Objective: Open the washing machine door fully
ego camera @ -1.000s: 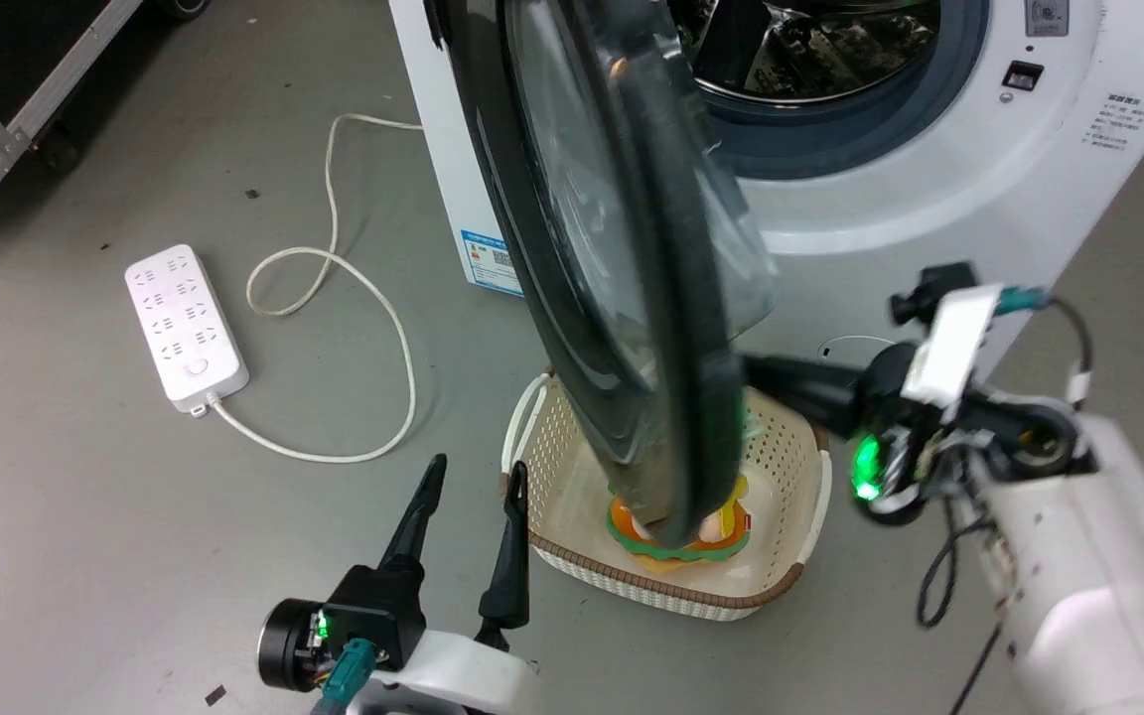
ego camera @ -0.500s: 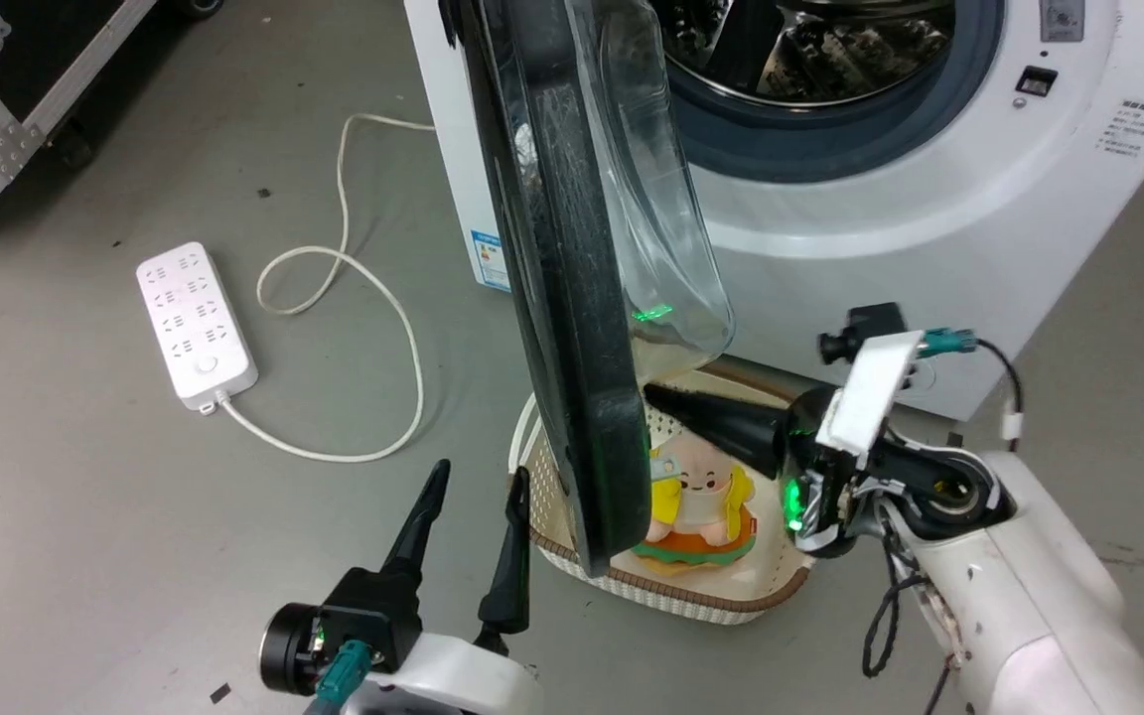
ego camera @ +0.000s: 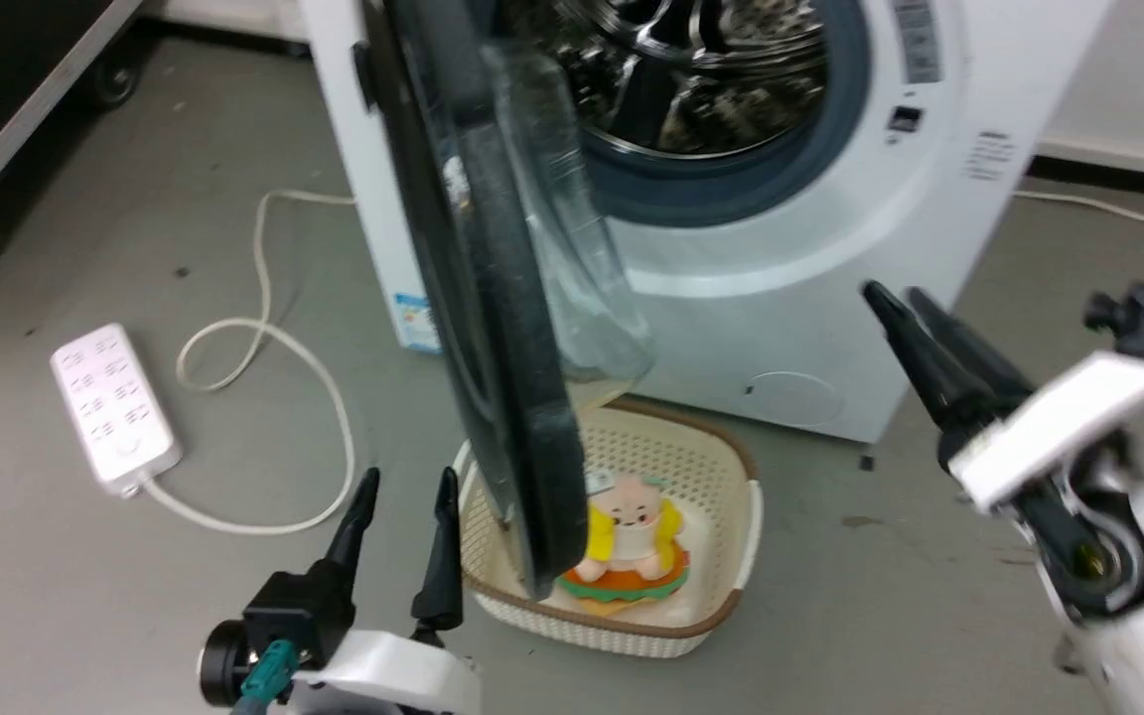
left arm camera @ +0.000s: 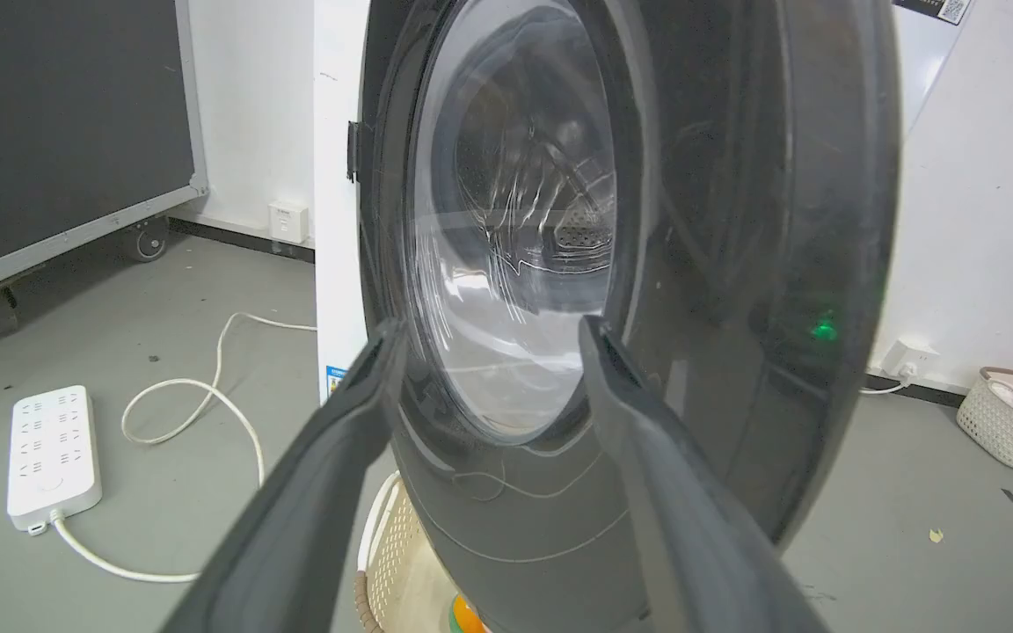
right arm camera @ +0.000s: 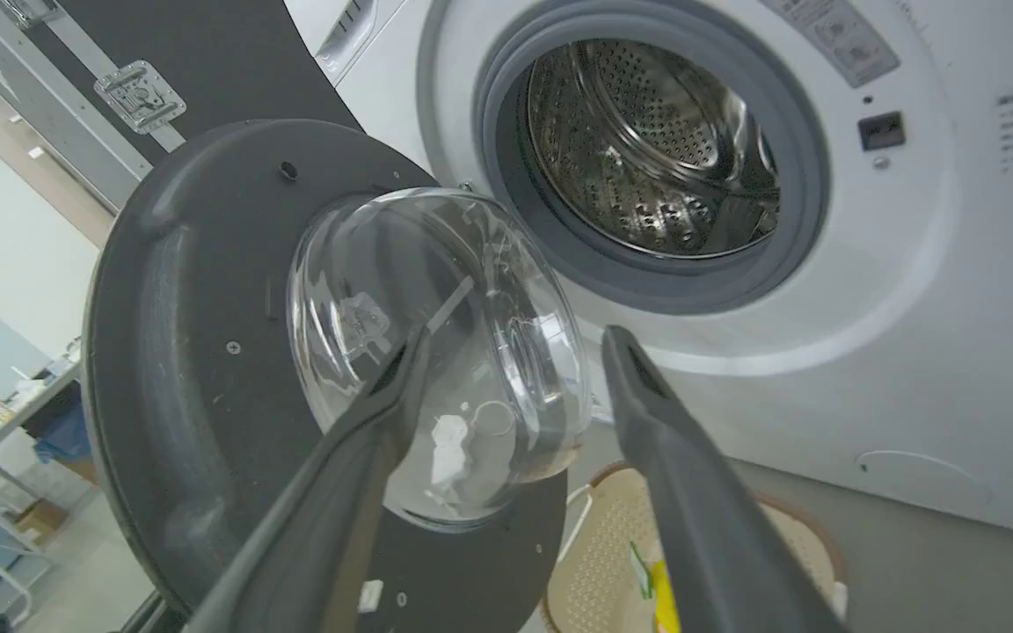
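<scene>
- Far left of the head view: one white power strip lies on the floor. Its cable loops toward the machine. Both lie flat, so I judge they are no bar to the swing.
- Lower left: the left jaws stand released, fingers apart with nothing between them. They point at the door's glossy outer face. That is the side the door must travel toward, so this arm is best drawn back first.
- Centre: the washing machine door stands edge-on, swung out roughly square to the machine's front. It is hinged at the upper left, and its lower rim hangs over a basket holding a plush toy. It looks only partly open.
- Right of centre: the washing machine shows its steel drum uncovered.
- Right: the right jaws are released and empty, well apart from the door.
- To finish well, lay one finger on the dark inner face near the free rim, beside rather than on the glass bowl. Then push steadily leftward along the hinge's arc, keeping above the basket.
- Count: one power strip, one cable, one door, one machine and one toy. There are two baskets, the second at the right edge of the left wrist view. There are two pairs of jaws.
</scene>
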Motion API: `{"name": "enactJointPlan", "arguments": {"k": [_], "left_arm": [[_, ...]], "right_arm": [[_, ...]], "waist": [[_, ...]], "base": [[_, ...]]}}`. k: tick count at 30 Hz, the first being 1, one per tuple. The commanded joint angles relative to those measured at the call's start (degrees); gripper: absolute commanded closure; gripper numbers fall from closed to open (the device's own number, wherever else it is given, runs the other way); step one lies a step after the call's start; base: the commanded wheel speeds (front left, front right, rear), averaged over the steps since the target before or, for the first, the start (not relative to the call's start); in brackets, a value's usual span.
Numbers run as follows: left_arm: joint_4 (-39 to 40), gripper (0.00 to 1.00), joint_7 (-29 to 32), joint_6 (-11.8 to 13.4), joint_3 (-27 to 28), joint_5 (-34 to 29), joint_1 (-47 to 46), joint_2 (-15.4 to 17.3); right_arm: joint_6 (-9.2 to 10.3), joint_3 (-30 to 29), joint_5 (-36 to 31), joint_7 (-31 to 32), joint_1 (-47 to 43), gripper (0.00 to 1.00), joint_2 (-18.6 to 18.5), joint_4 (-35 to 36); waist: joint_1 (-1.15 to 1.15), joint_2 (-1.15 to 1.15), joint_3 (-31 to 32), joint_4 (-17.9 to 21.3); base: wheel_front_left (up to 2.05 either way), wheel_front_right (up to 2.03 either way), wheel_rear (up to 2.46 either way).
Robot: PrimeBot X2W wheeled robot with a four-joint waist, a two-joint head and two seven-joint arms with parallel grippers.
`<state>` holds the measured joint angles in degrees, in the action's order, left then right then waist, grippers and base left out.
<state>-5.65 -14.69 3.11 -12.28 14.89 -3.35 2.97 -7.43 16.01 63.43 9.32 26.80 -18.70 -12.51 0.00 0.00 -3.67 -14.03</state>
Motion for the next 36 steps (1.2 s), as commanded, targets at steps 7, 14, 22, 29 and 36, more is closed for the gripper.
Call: {"name": "enactJointPlan", "arguments": {"k": [7, 14, 22, 29, 36], "left_arm": [[0.1, 0.0, -0.3, -1.7, 3.0, 0.5, 2.6, 0.7], [0.1, 0.0, -0.3, -2.8, 4.1, 0.1, 4.6, 0.7], [-1.2, 0.0, -0.3, -4.0, 4.4, -0.5, 5.5, 0.8], [-3.3, 0.0, -0.3, -4.3, 4.4, -1.2, 5.6, 1.0], [-3.5, 0.0, -0.3, -3.9, 4.2, -2.5, 5.6, 1.0]], "right_arm": [[-0.06, -2.0, -24.5, -15.7, -9.8, 0.0, -3.6, 4.9], [-0.06, -13.6, -42.3, -22.2, -22.6, 0.0, 6.3, 10.6], [-0.06, -19.1, -54.9, -23.1, -33.1, 0.0, 14.4, 14.7], [-0.06, -19.8, -59.2, -23.5, -36.1, 0.0, 15.6, 13.6], [-0.06, -19.1, -58.3, -23.9, -35.9, 0.0, 15.8, 12.0]], "waist": [[0.0, 0.0, 2.9, 4.8], [0.0, 0.0, 4.2, 6.7], [0.0, 0.0, 4.4, 7.6], [0.0, 0.0, 4.5, 7.2], [0.0, 0.0, 4.5, 7.2]], "base": [[0.0, 0.0, 0.0], [0.0, 0.0, 0.0], [0.0, 0.0, 0.0], [0.0, 0.0, 0.0], [0.0, 0.0, 0.0]]}}
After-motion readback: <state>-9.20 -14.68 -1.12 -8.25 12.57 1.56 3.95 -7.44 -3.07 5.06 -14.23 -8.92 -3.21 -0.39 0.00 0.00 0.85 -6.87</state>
